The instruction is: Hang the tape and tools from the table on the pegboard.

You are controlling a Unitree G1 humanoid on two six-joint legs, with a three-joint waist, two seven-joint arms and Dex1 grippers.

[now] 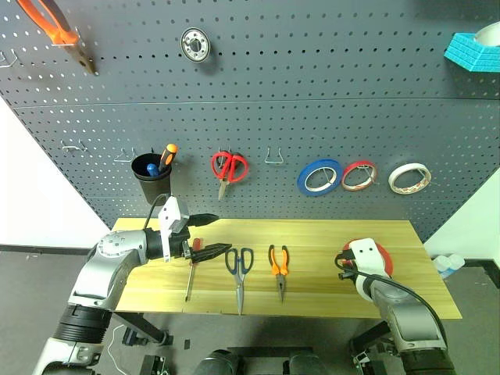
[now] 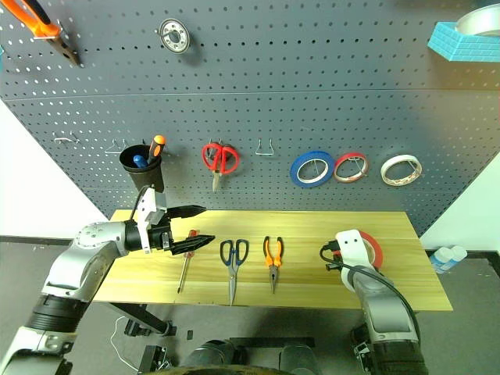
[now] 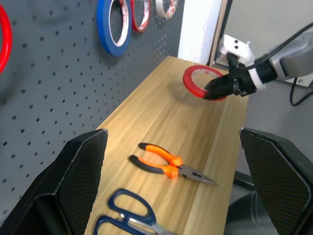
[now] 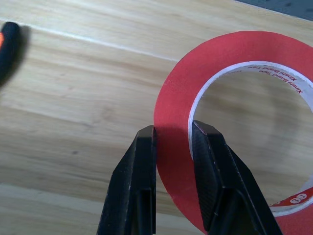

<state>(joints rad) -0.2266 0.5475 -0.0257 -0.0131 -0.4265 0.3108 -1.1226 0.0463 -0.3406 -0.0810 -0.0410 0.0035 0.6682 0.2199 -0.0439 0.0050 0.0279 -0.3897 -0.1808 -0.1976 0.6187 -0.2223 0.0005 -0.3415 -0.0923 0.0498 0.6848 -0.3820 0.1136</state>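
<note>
The right gripper (image 4: 172, 142) is clamping its jaws on the wall of the wide, thin, bright red ring of tape (image 4: 176, 105): one finger is sitting outside the ring and the other inside the hole, so the band is pinched between them. In the left eye view the tape (image 1: 380, 255) is at the lower right of the frame, standing tilted over the right end of the long worktop of light yellowish wood (image 1: 320, 234); whether its low edge is touching the wood I cannot tell.

The relation that matters now is upward: the large dark grey pegboard with rows of small holes (image 1: 312, 117) is lying above and behind the ring. The free metal hook (image 1: 273, 156) is at the middle of the frame, up and to the left of the tape, so I judge that the ring's hole must be turned to face it.

The left gripper (image 1: 205, 234) is hanging with jaws wide apart at the lower left, above the slim red-handled screwdriver (image 1: 191, 273), and well apart from the tape.
</note>
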